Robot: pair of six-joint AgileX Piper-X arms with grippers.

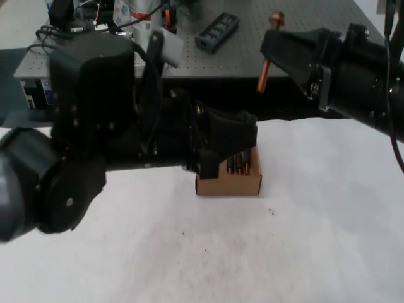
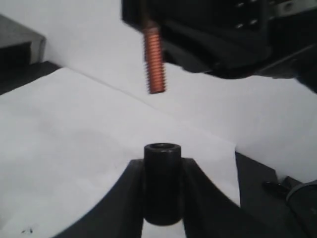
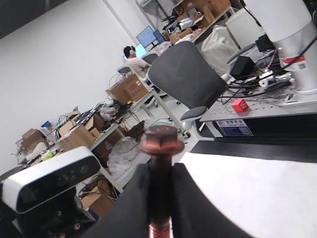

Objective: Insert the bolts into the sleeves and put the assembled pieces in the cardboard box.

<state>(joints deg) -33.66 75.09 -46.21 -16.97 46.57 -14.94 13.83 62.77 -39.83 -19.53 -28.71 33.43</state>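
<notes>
Bright, even light; sheet [image 1: 315, 252] near washed out in high view, shadows faint. Near arm [image 1: 38, 183] blurred (close to lens). Left wrist view: sheet glares, sleeve [image 2: 162, 183] dark, little detail. Right wrist view: bolt [image 3: 161, 163] soft up close, room [image 3: 74, 64] behind bright.

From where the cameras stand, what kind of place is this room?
Most likely a robotics laboratory or workshop. A dark perforated metal bench carries black cables, brown cardboard boxes crowd the desks in the room, and a grey office chair and a computer monitor stand there too.
</notes>
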